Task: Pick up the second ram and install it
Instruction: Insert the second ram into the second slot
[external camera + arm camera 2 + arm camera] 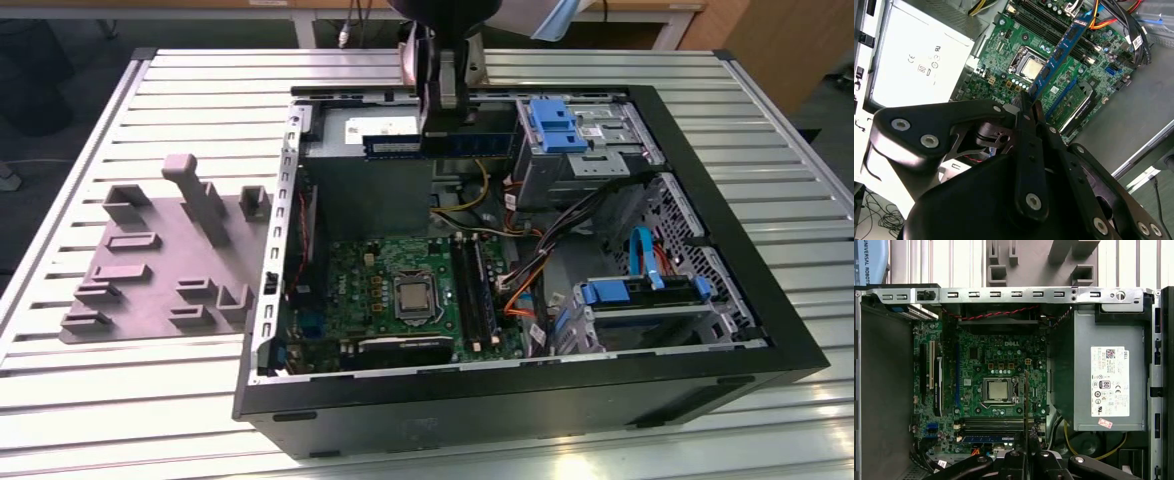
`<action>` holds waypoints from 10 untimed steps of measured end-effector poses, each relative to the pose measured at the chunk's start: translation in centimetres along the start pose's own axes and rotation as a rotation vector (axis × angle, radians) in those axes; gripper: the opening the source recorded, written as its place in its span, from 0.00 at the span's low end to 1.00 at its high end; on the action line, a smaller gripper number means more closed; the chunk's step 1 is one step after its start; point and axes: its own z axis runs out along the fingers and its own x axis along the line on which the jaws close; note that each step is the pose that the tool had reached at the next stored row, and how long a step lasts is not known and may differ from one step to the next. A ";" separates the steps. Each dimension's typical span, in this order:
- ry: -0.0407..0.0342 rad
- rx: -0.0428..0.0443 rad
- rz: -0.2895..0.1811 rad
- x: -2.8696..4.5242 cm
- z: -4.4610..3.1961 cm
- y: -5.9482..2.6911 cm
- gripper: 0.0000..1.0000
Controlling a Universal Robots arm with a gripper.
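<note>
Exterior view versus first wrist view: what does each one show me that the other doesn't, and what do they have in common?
Exterior view: the whole black computer case from outside, its blue drive brackets, and the gripper holding the second ram broadside over the open case. First wrist view: a straight-down look at the power supply with its white label, and the ram edge-on as a thin line. Shared: the green motherboard, the processor socket and the grey fixture outside the case.
</note>
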 end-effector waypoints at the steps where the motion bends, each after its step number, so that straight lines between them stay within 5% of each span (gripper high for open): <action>1: -0.0001 0.0001 0.000 0.00 0.00 0.00 0.14; 7: -0.0001 0.0001 0.001 0.00 0.00 -0.02 0.14; 10: -0.0001 -0.0002 0.041 -0.01 0.04 -0.02 0.14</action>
